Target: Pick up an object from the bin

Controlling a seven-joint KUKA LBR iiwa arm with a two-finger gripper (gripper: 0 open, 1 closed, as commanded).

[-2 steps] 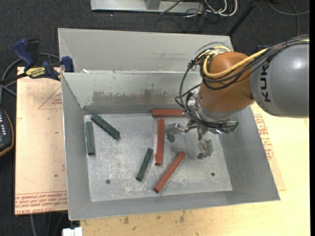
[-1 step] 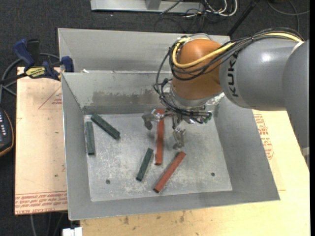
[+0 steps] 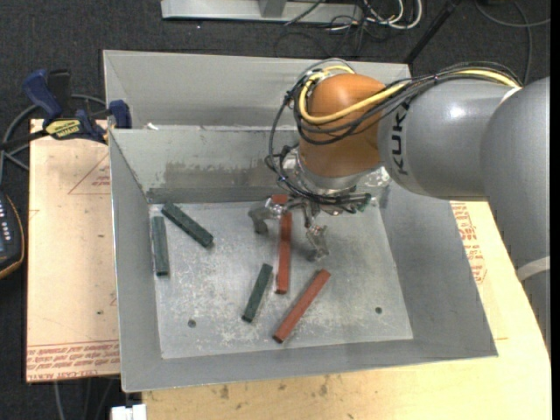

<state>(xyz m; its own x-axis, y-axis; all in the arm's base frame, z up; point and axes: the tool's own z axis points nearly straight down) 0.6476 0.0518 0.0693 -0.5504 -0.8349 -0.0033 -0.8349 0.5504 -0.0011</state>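
- Nearest, along the lower edge of the view: front wall of the grey metal bin (image 3: 289, 370), sloping down to a flat, scuffed floor.
- Just behind that wall, right of centre: slanted red-brown bar (image 3: 302, 306), lying flat, near end toward the front left, far end toward the right rear.
- Immediately left of it: centre dark green bar (image 3: 257, 292), flat on the floor, leaning slightly the same way, apart from the slanted red-brown bar.
- Behind and between these two: straight red-brown bar (image 3: 283, 265), flat, running almost directly front to rear; near end close to the tops of both bars above, contact not discernible.
- Over the far half of the straight red-brown bar: gripper (image 3: 289, 233), reaching in from the right, lowered close to the floor.
- Fingers (image 3: 260, 223) spread apart, one to the left and one to the right of the straight red-brown bar, straddling it; bare floor visible on each side between finger and bar, so not clamped.
- Well to the left, at about the same depth: left dark green bar (image 3: 160, 245), flat, lying front to rear near the left wall.
- Just behind and right of it: rear-left dark green bar (image 3: 187, 225), flat, angled across the floor, far end close to the top of the left dark green bar.
- Above the gripper: orange wrist cover (image 3: 341, 121), with yellow and black cables (image 3: 306, 103) looped over it.
- Farthest right: silver arm (image 3: 455, 138), extending off the right side.
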